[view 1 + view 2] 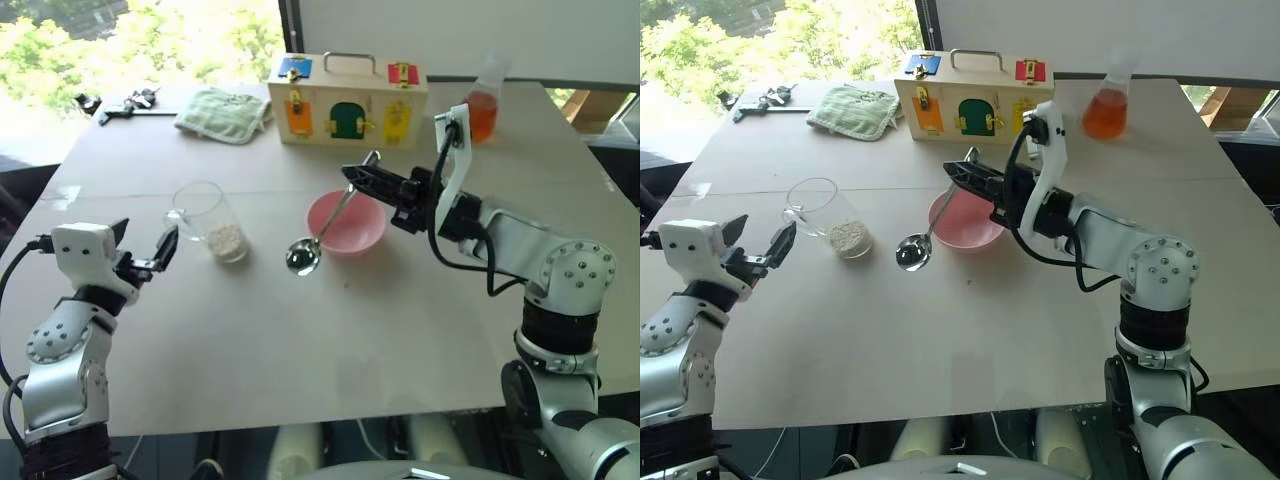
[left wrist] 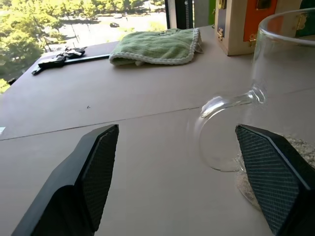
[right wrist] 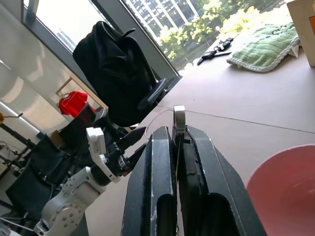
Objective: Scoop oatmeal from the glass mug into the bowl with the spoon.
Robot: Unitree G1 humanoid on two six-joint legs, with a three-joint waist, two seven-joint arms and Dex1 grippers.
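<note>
— Two grippers over one table (image 1: 300, 340); where does each sit?

— The right gripper (image 1: 352, 175) hangs above the middle, its fingers pressed tight on the handle of the spoon (image 1: 325, 225). The spoon slants down toward seven o'clock, its round end hanging just past the near-left rim of the bowl (image 1: 347, 222), above the tabletop.

— And the left gripper (image 1: 143, 250)?

— At about nine o'clock from the bowl, jaws spread wide with nothing between them. In its wrist view the fingers (image 2: 93, 172) frame the handle of the glass mug (image 1: 208, 220) without touching it.

— Where is the mug?

— Upright, left of the bowl, handle turned toward the left gripper. The oatmeal (image 1: 227, 241) lies as a pale heap in its bottom.

— Anything in the bowl?

— It looks pink and bare inside, as far as can be seen.

— The far side?

— At twelve o'clock a wooden box (image 1: 346, 100) with coloured doors; at eleven a green cloth (image 1: 222, 113); at one a flask (image 1: 483, 100) of orange liquid.
</note>
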